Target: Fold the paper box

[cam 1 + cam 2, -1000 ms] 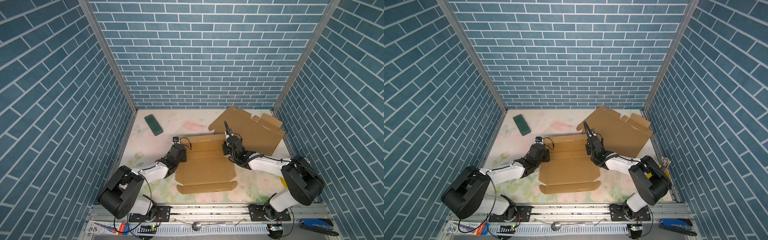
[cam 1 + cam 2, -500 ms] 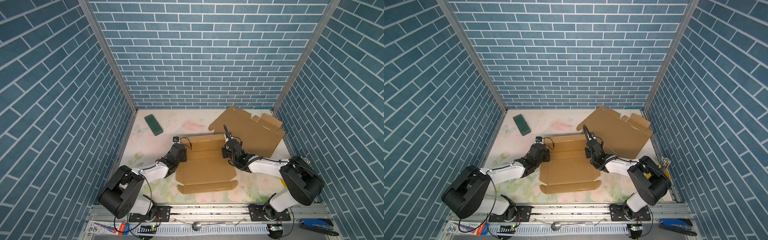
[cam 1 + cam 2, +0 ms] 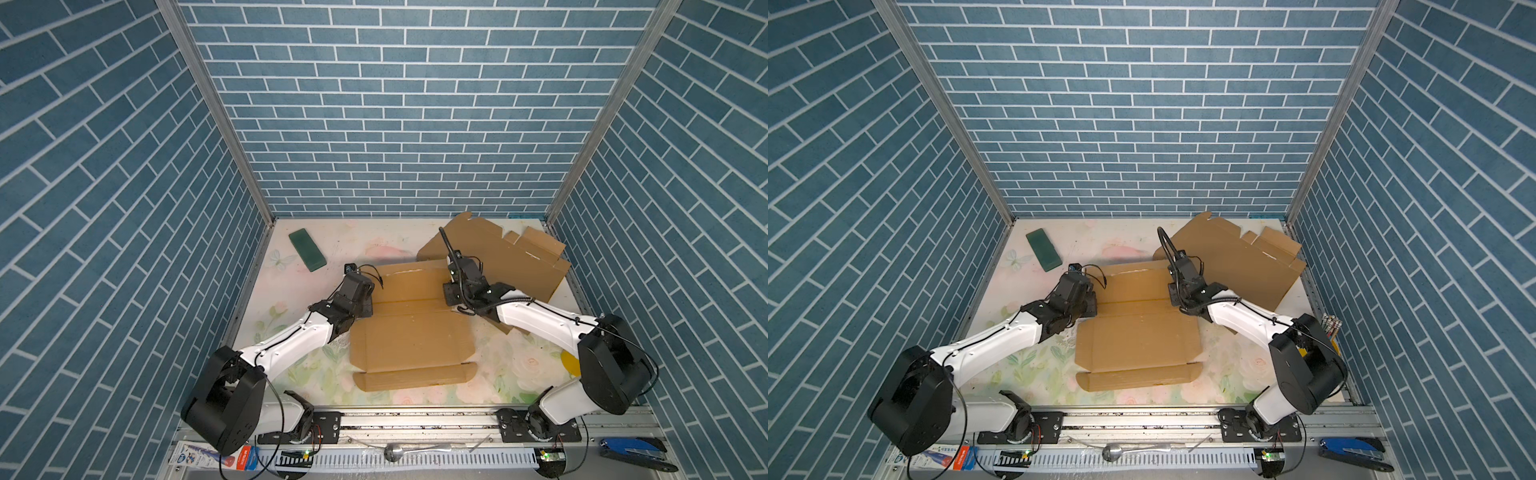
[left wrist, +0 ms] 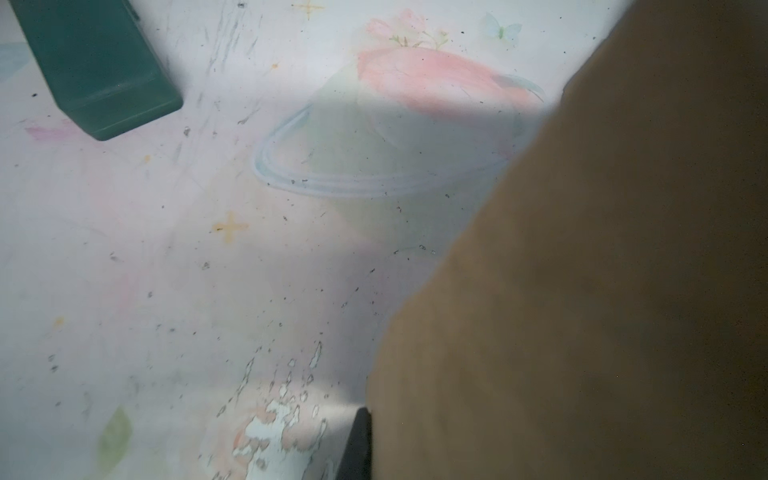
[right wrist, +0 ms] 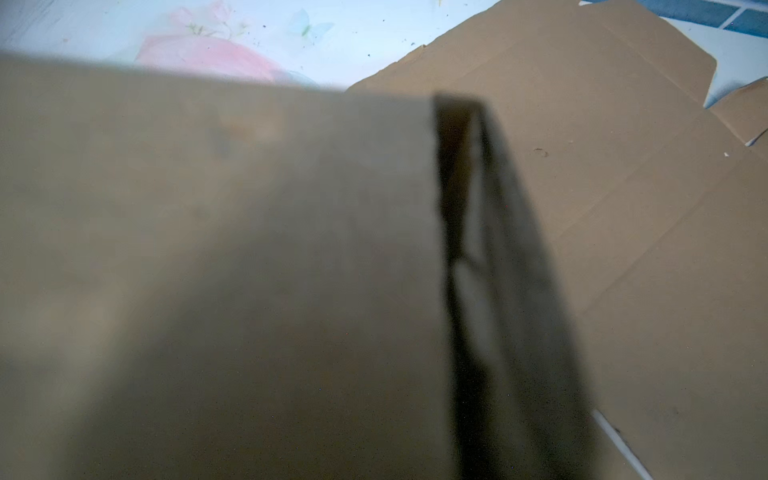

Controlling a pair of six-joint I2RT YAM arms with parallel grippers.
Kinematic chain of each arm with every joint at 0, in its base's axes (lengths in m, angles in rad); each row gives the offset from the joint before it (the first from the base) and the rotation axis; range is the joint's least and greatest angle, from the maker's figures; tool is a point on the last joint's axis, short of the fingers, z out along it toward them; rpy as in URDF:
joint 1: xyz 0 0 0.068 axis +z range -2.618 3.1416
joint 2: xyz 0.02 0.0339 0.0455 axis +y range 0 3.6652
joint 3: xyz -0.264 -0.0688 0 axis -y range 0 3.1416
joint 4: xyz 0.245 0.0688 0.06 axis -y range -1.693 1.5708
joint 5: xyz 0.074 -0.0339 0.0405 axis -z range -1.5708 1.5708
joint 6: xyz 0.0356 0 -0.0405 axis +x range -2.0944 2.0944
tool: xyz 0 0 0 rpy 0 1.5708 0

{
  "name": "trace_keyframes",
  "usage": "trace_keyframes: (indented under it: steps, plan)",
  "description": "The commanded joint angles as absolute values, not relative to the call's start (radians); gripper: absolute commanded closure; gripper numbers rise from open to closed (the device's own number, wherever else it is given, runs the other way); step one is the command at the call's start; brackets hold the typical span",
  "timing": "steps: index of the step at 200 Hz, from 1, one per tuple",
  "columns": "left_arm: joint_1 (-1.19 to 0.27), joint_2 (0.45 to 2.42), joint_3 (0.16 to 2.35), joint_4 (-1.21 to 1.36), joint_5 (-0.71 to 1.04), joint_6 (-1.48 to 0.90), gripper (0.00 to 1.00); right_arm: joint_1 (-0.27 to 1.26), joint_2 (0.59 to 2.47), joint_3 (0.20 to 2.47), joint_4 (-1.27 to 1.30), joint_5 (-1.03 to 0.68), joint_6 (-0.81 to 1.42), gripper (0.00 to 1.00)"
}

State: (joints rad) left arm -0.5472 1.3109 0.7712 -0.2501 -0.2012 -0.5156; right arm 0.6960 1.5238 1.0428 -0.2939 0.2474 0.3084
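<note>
The paper box [image 3: 411,332] [image 3: 1138,332] is a partly folded brown cardboard blank in the middle of the table in both top views, its back part held up by my grippers. My left gripper [image 3: 368,308] [image 3: 1091,305] sits at its left edge, shut on the cardboard. In the left wrist view the box [image 4: 582,291] fills one side, and one black finger [image 4: 356,444] shows beside it. My right gripper [image 3: 452,297] [image 3: 1177,297] is at the box's right edge, shut on the cardboard. In the right wrist view the box [image 5: 228,270] covers the jaws, so they are hidden.
A second cardboard blank [image 3: 511,257] [image 5: 623,187] lies at the back right, partly under the right arm. A dark green block [image 3: 307,249] [image 4: 95,66] rests at the back left. A yellow object [image 3: 569,362] sits near the right wall. Brick walls enclose three sides.
My right gripper has closed on the box's right edge and shifted slightly toward the middle. The left gripper has kept hold of the left edge and moved up a little.
</note>
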Motion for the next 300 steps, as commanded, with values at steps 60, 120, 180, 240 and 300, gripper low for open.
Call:
trace_keyframes:
  steps: [60,120,180,240,300]
  plan:
    - [-0.554,1.24,0.884,-0.727,0.118,-0.615,0.66,0.703,1.733,1.612,-1.226,0.041,0.119,1.0]
    - [-0.519,1.173,0.927,-0.84,0.16,-0.534,0.34,0.702,1.913,1.711,-1.301,0.047,-0.003,1.0]
    - [-0.479,1.272,1.089,-0.815,0.273,-0.293,0.27,0.703,2.053,1.832,-1.305,0.094,-0.079,1.0]
    - [-0.483,1.562,1.184,-0.659,0.378,-0.194,0.28,0.704,2.155,1.93,-1.29,0.106,-0.087,1.0]
    - [-0.481,1.753,1.231,-0.638,0.356,-0.162,0.39,0.704,2.224,1.981,-1.285,0.1,-0.075,0.81]
